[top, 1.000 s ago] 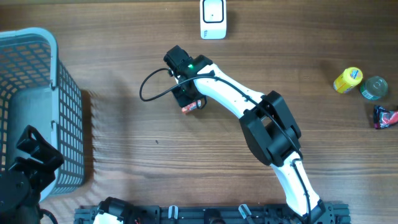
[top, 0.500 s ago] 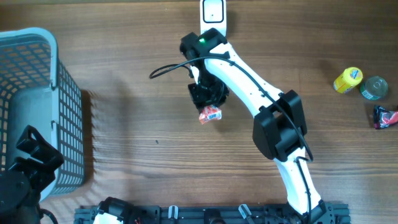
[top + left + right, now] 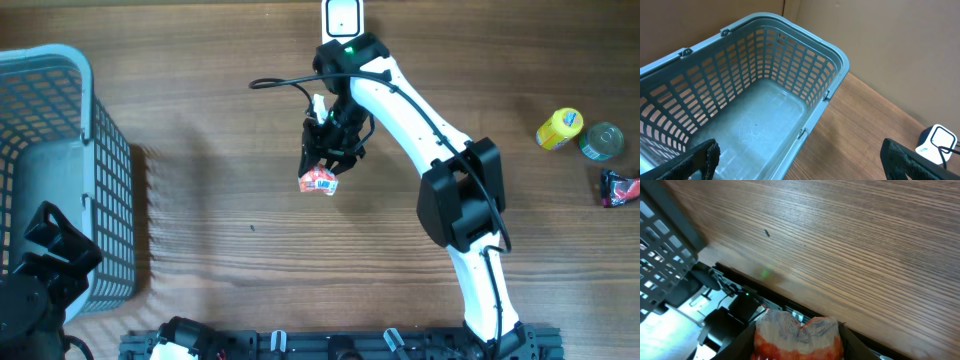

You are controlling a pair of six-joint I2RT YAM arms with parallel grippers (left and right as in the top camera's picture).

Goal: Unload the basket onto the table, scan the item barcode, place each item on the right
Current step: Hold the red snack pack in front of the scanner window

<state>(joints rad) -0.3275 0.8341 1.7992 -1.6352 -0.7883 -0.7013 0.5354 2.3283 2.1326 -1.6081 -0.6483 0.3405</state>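
Overhead: packet clamped in right tool, near scanner.

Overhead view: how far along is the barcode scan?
Done: the right gripper has the red-and-white packet gripped, off the table. In hand: it hangs short of the white scanner. Left: facing its barcode to the scanner; the barcode isn't visible.
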